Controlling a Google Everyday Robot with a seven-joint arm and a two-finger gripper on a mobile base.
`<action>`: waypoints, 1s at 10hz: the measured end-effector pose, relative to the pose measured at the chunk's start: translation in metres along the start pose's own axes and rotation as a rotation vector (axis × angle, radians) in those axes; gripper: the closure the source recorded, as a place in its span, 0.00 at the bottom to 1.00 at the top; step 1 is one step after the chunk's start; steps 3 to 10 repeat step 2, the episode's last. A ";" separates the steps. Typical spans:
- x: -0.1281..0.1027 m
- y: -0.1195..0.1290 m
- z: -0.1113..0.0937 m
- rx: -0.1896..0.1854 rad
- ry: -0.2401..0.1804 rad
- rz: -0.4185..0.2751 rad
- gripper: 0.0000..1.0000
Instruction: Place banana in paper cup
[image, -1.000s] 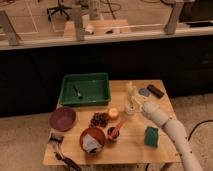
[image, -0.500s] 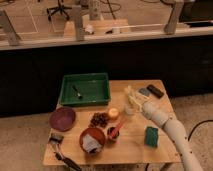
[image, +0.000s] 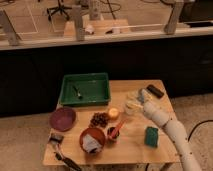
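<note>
The end effector (image: 138, 98) hangs over the worktop (image: 130, 142) at its far right. The paper cup (image: 131, 107) stands directly below it. The banana (image: 133, 94) sits at its tip; cannot tell whether it is held. Finger position: open.

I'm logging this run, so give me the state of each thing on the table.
gripper: at the paper cup, over the table's right side
banana: at the gripper, over the cup
paper cup: upright
green tray: holds one small utensil
orange bowl: holds something white
green sponge: flat
</note>
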 end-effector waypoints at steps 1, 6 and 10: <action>0.002 0.000 0.000 -0.001 0.000 -0.005 0.20; 0.001 0.000 0.000 -0.001 -0.001 -0.004 0.20; 0.001 0.000 0.000 -0.001 -0.001 -0.004 0.20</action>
